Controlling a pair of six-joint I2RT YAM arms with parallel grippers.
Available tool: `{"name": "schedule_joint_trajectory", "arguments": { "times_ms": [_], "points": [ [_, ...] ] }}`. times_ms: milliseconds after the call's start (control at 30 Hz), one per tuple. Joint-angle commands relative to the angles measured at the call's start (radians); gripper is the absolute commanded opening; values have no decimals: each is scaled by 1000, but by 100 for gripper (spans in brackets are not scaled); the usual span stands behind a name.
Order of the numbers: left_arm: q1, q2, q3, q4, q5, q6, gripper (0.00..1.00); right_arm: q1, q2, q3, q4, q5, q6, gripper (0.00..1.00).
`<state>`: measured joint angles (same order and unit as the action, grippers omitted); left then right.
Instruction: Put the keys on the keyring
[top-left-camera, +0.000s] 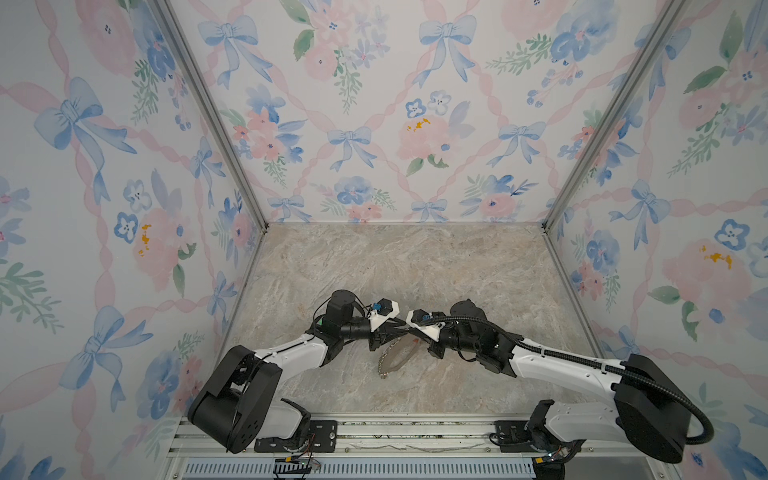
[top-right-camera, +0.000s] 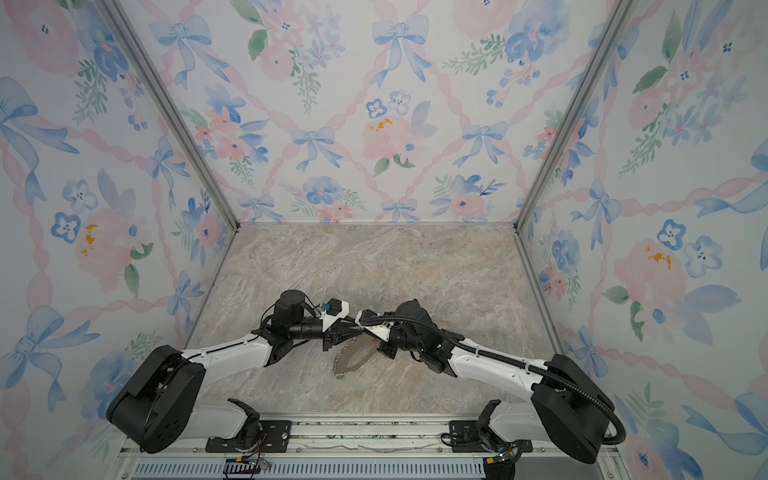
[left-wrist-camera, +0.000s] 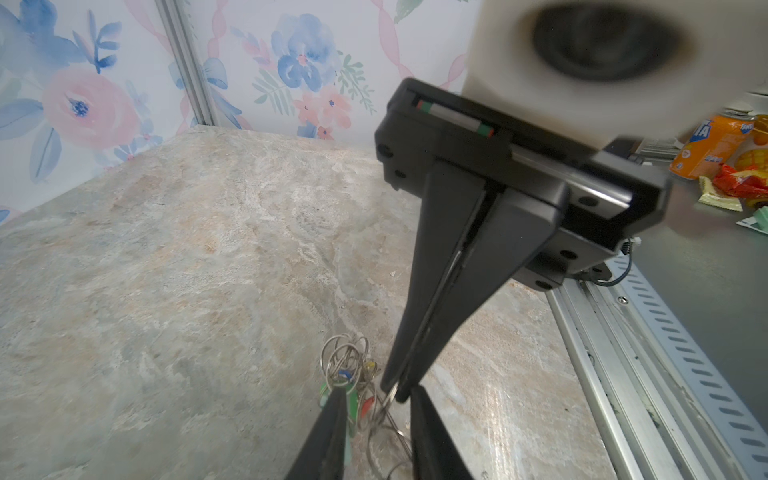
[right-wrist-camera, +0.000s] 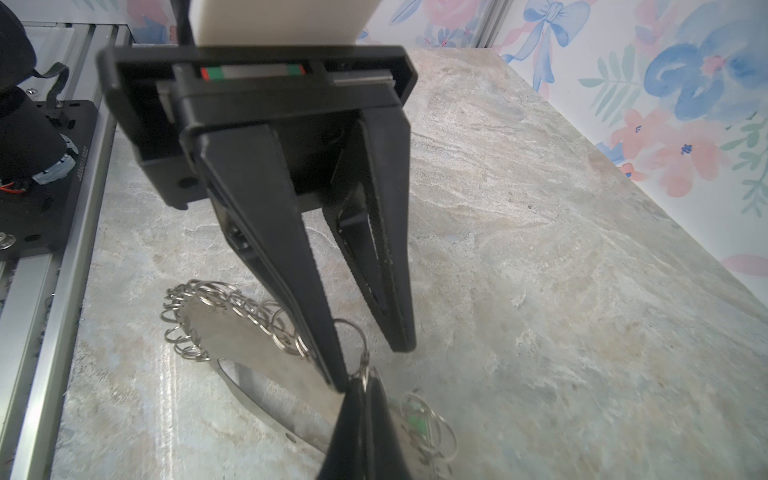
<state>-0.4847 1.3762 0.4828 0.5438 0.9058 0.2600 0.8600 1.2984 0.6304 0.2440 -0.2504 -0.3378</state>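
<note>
Right gripper (left-wrist-camera: 393, 395) jaws pinched shut on a rim ring of the flat grey oval keyring (right-wrist-camera: 249, 345), that end raised off the marbled bench (right-wrist-camera: 540, 291), long axis trailing toward the aluminium front rail (right-wrist-camera: 45, 332); left gripper (right-wrist-camera: 371, 365) nearer the bright-headed keys (left-wrist-camera: 347, 380), jaws narrowly parted, empty, keys just ahead

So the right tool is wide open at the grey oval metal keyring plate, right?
No. The right tool is shut, pinching a small silver wire ring, as the left wrist view shows. It is at the grey oval metal keyring plate.
</note>
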Motion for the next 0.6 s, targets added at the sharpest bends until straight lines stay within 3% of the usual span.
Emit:
{"name": "schedule_joint_trajectory", "arguments": {
  "times_ms": [0,233,433,567],
  "points": [
    [-8,18,22,-11,27,42,20,10,1,36,51,-25,0,0],
    [-11,33,25,-18,22,48,0,-12,-3,23,80,-51,28,0],
    [-26,40,22,-18,-44,64,0,-21,-5,17,79,-56,43,2],
    [-31,31,14,-18,-69,73,0,-61,-28,22,50,-89,105,15]
  ]
}}
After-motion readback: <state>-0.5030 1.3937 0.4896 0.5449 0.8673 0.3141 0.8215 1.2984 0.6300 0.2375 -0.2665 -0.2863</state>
